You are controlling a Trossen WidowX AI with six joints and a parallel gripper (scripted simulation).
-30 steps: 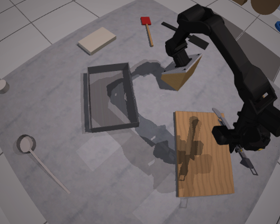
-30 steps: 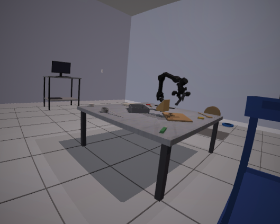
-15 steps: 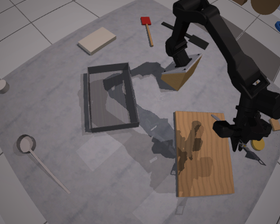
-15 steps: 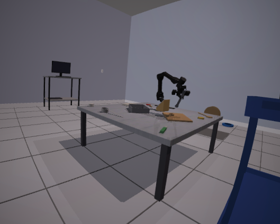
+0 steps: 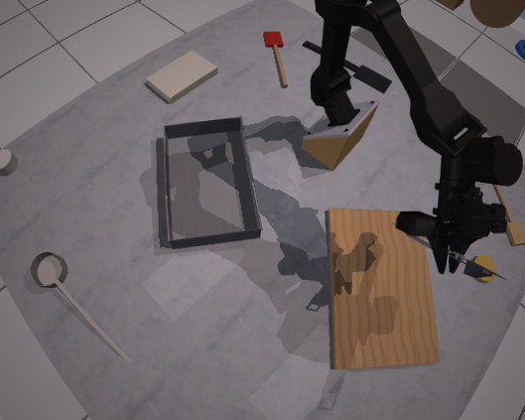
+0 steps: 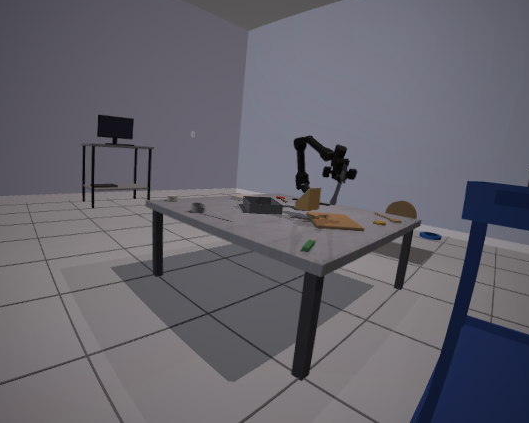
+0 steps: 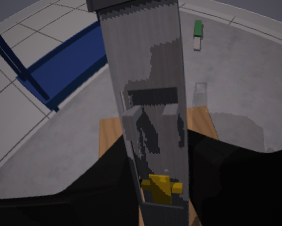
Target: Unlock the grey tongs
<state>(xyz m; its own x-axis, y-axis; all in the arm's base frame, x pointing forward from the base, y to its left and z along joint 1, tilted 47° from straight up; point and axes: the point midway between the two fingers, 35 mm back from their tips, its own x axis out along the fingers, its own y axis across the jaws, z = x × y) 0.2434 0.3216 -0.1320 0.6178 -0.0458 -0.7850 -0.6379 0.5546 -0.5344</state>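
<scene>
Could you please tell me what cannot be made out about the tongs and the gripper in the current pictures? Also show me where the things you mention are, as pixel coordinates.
- Gripper (image 5: 449,269) (image 6: 338,175), top view: its own parts hide where it grips the tongs (image 5: 478,268) (image 6: 337,191) (image 7: 145,45).
- Tongs' far end, wrist view: cut off by the top edge.
- Whether the tongs are unlocked, exterior view: too small.
- Wooden board (image 5: 379,289) (image 6: 335,221) (image 7: 110,134), wrist view: its middle is hidden behind the tongs.
</scene>
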